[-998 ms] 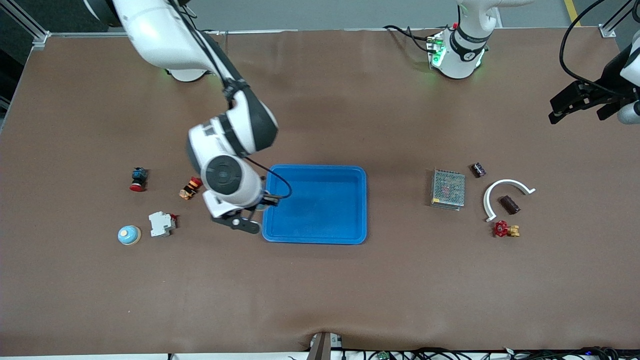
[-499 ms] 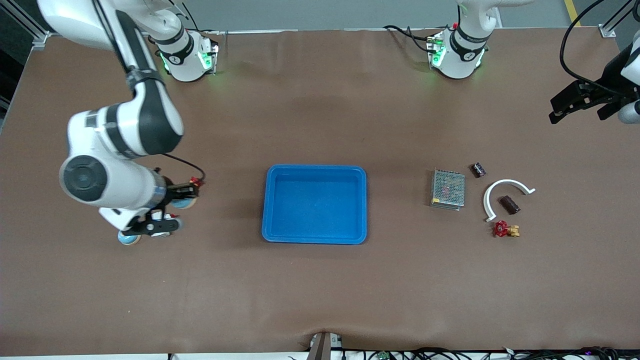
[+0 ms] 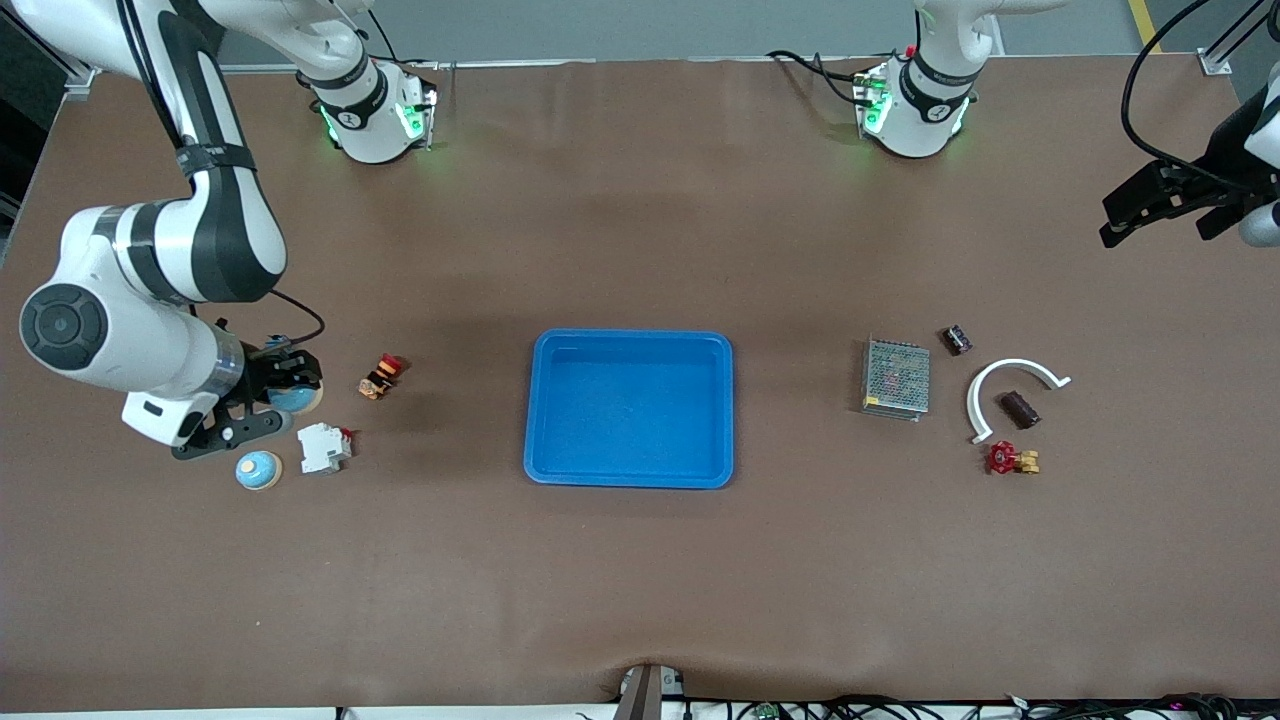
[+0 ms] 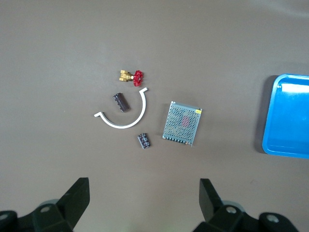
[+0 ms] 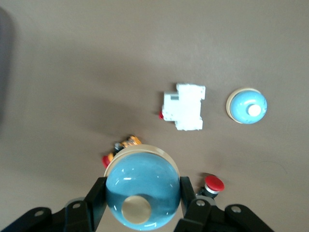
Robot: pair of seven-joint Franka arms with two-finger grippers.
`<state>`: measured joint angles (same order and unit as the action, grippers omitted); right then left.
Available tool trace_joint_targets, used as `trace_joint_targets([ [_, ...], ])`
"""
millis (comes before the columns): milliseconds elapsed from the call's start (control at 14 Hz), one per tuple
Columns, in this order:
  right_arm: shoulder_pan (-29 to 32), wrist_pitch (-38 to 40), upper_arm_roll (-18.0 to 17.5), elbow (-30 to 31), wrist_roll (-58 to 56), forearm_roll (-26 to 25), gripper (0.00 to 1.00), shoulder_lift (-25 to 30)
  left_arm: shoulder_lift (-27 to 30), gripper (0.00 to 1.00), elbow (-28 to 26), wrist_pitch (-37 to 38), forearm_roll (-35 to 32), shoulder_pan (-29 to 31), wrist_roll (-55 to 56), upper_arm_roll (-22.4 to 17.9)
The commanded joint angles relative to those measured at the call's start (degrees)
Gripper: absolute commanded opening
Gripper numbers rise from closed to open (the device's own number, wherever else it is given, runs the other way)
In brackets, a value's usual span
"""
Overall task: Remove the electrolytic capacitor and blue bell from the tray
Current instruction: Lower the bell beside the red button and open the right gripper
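Observation:
My right gripper [image 3: 285,395] is shut on a blue dome bell [image 5: 140,193] with a cream button. It hangs over the table at the right arm's end, above the spot between a red push button [image 5: 213,184] and a white breaker [image 3: 323,447]. Another blue bell [image 3: 259,470] rests on the table beside that breaker, also in the right wrist view [image 5: 246,106]. A dark cylindrical capacitor [image 3: 1020,409] lies inside a white curved piece [image 3: 1005,375] at the left arm's end. My left gripper [image 3: 1150,225] waits high over that end, open and empty [image 4: 143,198].
A blue tray [image 3: 540,410] sits mid-table with nothing in it. An orange-red switch [image 3: 380,376] lies between the tray and my right gripper. Near the capacitor are a metal mesh box [image 3: 896,377], a small dark component [image 3: 957,340] and a red-handled brass valve [image 3: 1012,459].
My right arm swept from the blue tray's edge out to its own end of the table, with the bell in its grip. The left arm stayed still.

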<state>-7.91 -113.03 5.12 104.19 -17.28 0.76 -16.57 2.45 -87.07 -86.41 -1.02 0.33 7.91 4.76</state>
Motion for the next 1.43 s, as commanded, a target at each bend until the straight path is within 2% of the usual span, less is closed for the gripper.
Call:
trace_joint_targets([
  [0, 4.4, -9.2, -1.2, 10.2, -7.3, -0.9, 0.26, 3.4, 1.0, 1.00, -0.1, 0.5, 0.7, 0.2, -0.8, -0.4],
  [214, 6.3, -16.7, -1.2, 16.6, -10.1, -0.8, 0.26, 2.8, 0.9, 1.00, -0.1, 0.5, 0.3, 0.2, -0.5, -0.4],
  [499, 6.0, -22.5, -1.3, 21.6, -10.1, -0.8, 0.26, 2.7, 0.8, 1.00, 0.1, 0.5, 0.3, 0.3, -1.1, -0.5],
  [784, 5.8, -24.8, -1.3, 23.4, -10.1, -0.8, 0.26, 1.8, 0.9, 1.00, 0.1, 0.5, 0.2, 0.2, -0.7, -0.5],
  [998, 5.8, -29.8, -1.3, 25.5, -10.2, -0.8, 0.26, 0.3, 0.9, 1.00, 0.1, 0.6, 0.2, 0.2, -0.4, -0.5],
  [1354, 5.7, -30.2, -1.5, 26.6, -10.3, -0.7, 0.26, -1.0, 0.6, 1.00, 0.1, 1.2, 0.1, 0.3, -1.0, -0.5],
])
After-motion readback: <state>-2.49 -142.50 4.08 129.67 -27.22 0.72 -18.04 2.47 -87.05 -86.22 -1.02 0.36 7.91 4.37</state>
